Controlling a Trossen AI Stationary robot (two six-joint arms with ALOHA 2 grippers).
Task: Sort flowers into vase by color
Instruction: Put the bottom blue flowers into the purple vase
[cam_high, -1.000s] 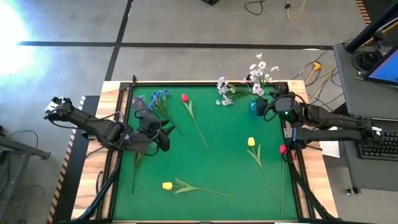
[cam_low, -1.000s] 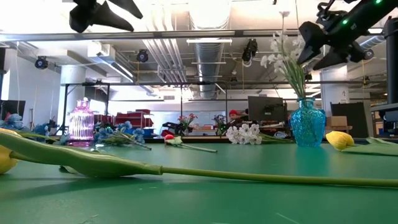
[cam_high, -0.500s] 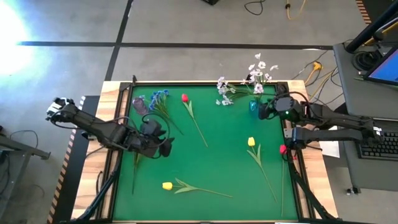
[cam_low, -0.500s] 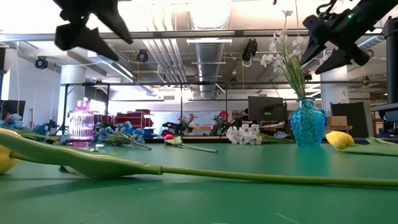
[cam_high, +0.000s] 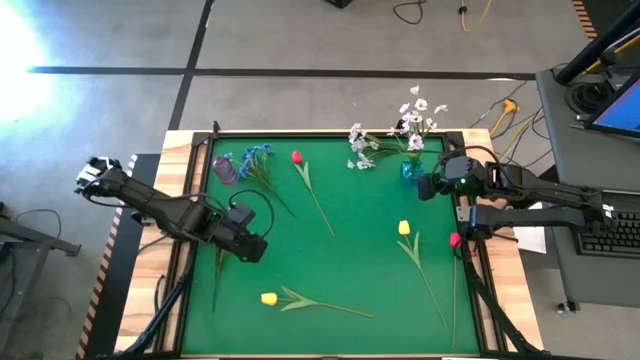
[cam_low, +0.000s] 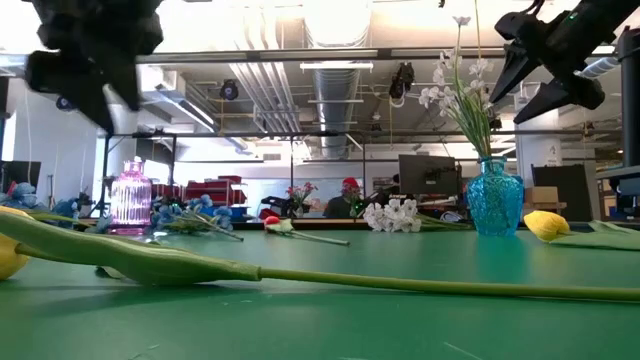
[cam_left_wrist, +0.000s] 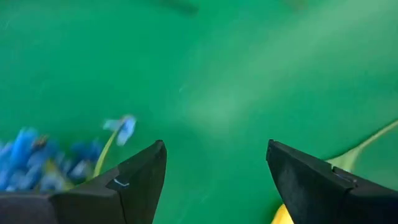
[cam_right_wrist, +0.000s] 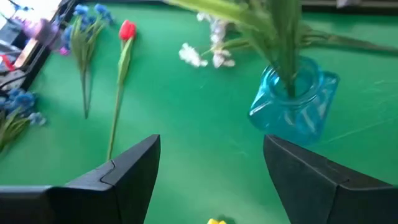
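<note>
Your left gripper (cam_high: 248, 245), jaws spread and empty, hangs left of centre above the yellow tulip (cam_high: 269, 298); right gripper (cam_right_wrist: 211, 180), also agape, risks toppling the blue glass vase (cam_high: 408, 171), upper right.

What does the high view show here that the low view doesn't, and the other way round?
Only the high view shows the red tulip at the table's right edge. Only the low view shows a person in the room behind. Both show the blue vase with white blossoms and the pink vase.
</note>
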